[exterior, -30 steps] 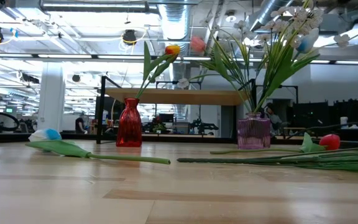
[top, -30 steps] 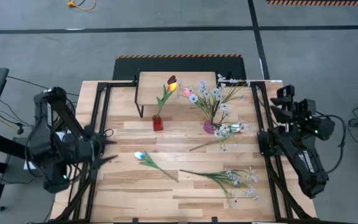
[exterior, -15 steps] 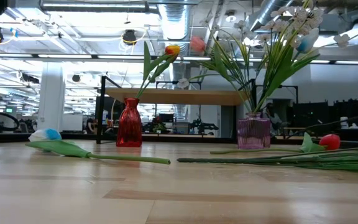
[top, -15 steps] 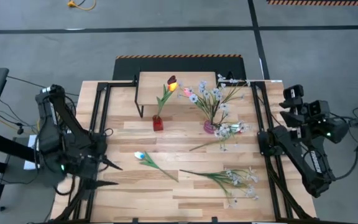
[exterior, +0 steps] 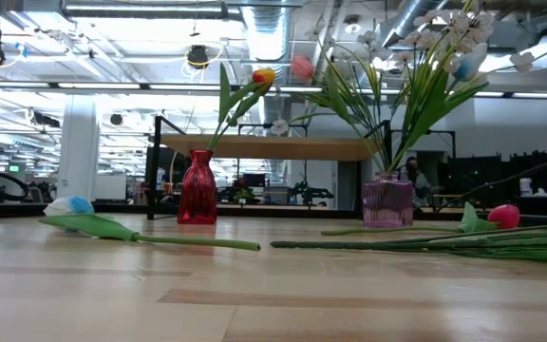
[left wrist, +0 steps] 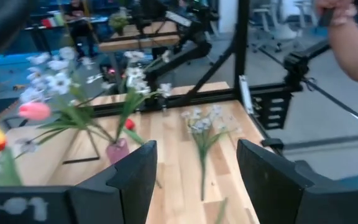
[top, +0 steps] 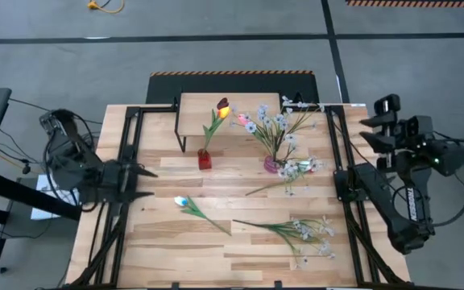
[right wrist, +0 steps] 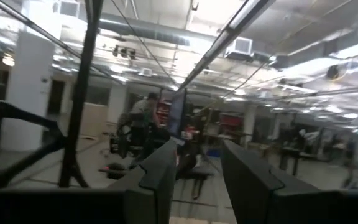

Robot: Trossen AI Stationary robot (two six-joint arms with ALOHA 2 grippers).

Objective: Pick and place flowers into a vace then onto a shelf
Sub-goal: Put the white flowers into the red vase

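Table [top: 240,250]: slatted wood, dark rails down both short sides.
Shelf [top: 192,109]: at the far edge.
Red vase [top: 205,159]: in front of the shelf, holding a tulip.
Purple vase [top: 272,165]: beside it, holding white sprays.
Loose flowers: blue-white tulip [top: 192,206] mid-table; white spray [top: 300,232] near the front right; open board between.
Left end effector [top: 142,184]: at the left rail, fingers apart, empty.
Right end effector [top: 369,129]: outside the right rail, raised; fingers apparently parted, empty.
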